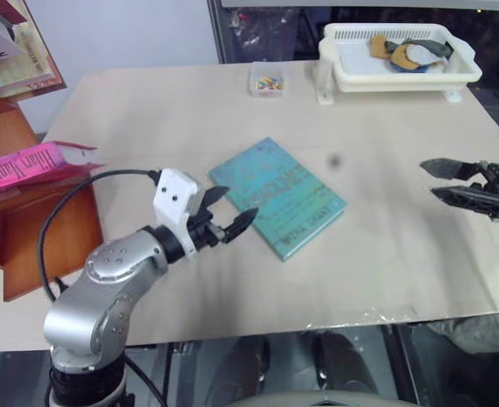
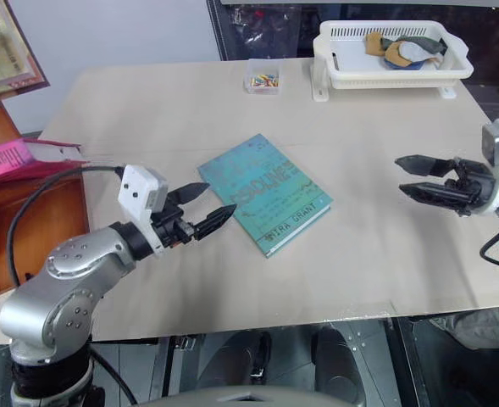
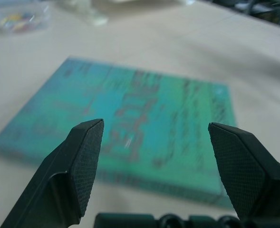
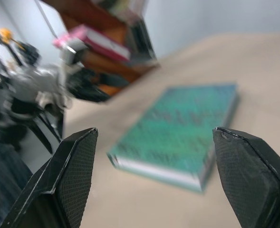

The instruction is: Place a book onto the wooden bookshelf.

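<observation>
Left gripper (image 1: 230, 219) sits low over the table (image 1: 401, 254), arm bent at the elbow, fingers pointing roughly level toward the teal book (image 1: 278, 197). Jaws spread wide, nothing between them; tips hang just short of the book's near-left edge. Finger pads (image 3: 85, 161) are black with a fine knurled grid, wedge-shaped, tapering to blunt tips. White camera block on the wrist, brushed silver arm housing, black cable looping off it.

Right gripper (image 2: 418, 176) comes in from the right side, pointing level across the table toward the left, well apart from the teal book. Jaws also open and empty; same black textured pads (image 4: 78, 175).

Pink book (image 1: 24, 164) lies flat on the wooden bookshelf (image 1: 29, 229) at the left edge of the scene, black lettering up, one end sticking out over a slanted reddish-brown polished panel. More books stand in the compartment above.

Teal book is a flat hardcover, lying diagonal mid-table, pale page edge visible. Table is matte pale beige. At the far edge: a white slotted plastic basket (image 1: 342, 34) holding small items, and a small clear box (image 1: 266, 80) of coloured bits.
</observation>
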Robot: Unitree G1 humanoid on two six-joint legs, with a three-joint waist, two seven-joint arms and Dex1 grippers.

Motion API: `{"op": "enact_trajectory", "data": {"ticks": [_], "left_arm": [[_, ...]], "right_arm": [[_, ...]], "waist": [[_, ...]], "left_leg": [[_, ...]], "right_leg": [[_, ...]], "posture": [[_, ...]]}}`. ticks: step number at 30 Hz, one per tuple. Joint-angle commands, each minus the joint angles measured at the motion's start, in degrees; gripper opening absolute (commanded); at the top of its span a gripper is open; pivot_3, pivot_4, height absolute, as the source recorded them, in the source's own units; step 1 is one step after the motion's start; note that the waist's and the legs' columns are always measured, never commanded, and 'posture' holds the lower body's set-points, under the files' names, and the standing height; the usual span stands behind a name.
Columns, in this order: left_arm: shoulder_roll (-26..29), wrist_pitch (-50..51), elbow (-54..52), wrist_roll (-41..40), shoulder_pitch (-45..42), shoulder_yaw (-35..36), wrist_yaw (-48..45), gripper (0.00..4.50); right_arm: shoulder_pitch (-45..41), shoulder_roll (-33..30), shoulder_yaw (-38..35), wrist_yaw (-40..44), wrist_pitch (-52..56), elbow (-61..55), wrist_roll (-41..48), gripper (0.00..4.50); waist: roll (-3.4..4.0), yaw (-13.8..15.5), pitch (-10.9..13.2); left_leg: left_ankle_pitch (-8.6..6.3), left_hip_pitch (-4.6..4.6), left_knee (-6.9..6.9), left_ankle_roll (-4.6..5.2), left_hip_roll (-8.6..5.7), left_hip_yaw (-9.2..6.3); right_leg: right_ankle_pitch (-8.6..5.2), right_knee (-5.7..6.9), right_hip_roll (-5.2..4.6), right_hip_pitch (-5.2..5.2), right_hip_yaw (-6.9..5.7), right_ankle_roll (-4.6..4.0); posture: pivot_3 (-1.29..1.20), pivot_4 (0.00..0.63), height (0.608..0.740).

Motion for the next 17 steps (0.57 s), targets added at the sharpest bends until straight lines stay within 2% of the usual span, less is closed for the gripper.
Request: {"op": "enact_trajectory", "data": {"ticks": [1, 4, 6, 8, 9, 10, 17], "left_arm": [[1.13, -5.19, -3.44, 0.14, 8.21, 3.57, -0.80, 3.88], [1.62, -12.16, -0.72, 1.69, 14.61, 5.27, -2.71, 3.88], [1.39, -16.08, 1.53, 2.78, 15.80, 6.06, -2.49, 3.88], [1.11, -19.63, 3.40, 3.36, 17.31, 6.41, -2.92, 3.88], [1.11, -21.27, 3.97, 3.81, 18.19, 6.19, -3.16, 3.88], [1.19, -22.85, 4.59, 4.40, 18.83, 5.80, -3.34, 3.88], [1.23, -28.11, 5.31, 6.01, 19.29, 1.60, -3.37, 3.88]], "right_arm": [[4.23, -0.77, -2.06, 2.66, -7.17, -0.46, -6.79, 3.93], [7.43, 0.14, -2.86, 1.68, -13.20, 1.93, -11.58, 3.93], [8.13, 1.20, -4.68, 0.05, -14.88, 3.23, -12.38, 3.93], [9.86, 2.16, -6.46, -0.62, -16.44, 3.42, -12.88, 3.93], [10.56, 2.50, -7.24, -0.70, -16.90, 3.39, -13.02, 3.93], [11.10, 2.89, -7.97, -1.12, -17.35, 3.37, -13.33, 3.93], [15.05, 3.75, -10.93, -1.40, -16.71, 1.14, -14.04, 3.93]], "waist": [[0.00, 0.07, -0.03], [0.00, 0.15, -0.07], [0.01, 0.21, -0.07], [0.02, 0.32, -0.07], [0.03, 0.31, -0.08], [0.03, 0.26, -0.08], [0.04, 0.16, -0.11]], "left_leg": [[0.00, -0.01, 0.00, 0.00, -0.01, 0.00], [0.00, 0.05, 0.00, 0.00, -0.01, 0.01], [0.00, 0.07, 0.00, 0.00, -0.01, 0.01], [-0.02, 0.60, -0.11, 0.04, 0.01, 0.00], [-0.13, 1.09, -0.25, 0.19, 0.03, -0.02], [-0.14, 1.22, -0.27, 0.22, 0.06, -0.03], [-0.16, 1.34, -0.28, 0.25, 0.06, -0.04]], "right_leg": [[0.00, 0.00, -0.01, -0.01, 0.00, 0.00], [0.00, 0.00, -0.02, 0.05, 0.00, -0.01], [0.00, 0.03, -0.03, 0.08, -0.01, -0.01], [0.02, -0.04, -0.02, 0.61, -0.03, -0.06], [0.00, -0.23, -0.02, 1.13, -0.06, -0.08], [0.00, -0.30, -0.01, 1.28, -0.08, -0.08], [0.02, -0.39, -0.02, 1.42, -0.06, -0.05]], "posture": [[0.00, 0.150, 0.740], [0.00, 0.150, 0.740], [0.00, 0.150, 0.740], [0.00, 0.150, 0.740], [0.00, 0.150, 0.740], [0.00, 0.150, 0.740], [0.00, 0.150, 0.740]]}}
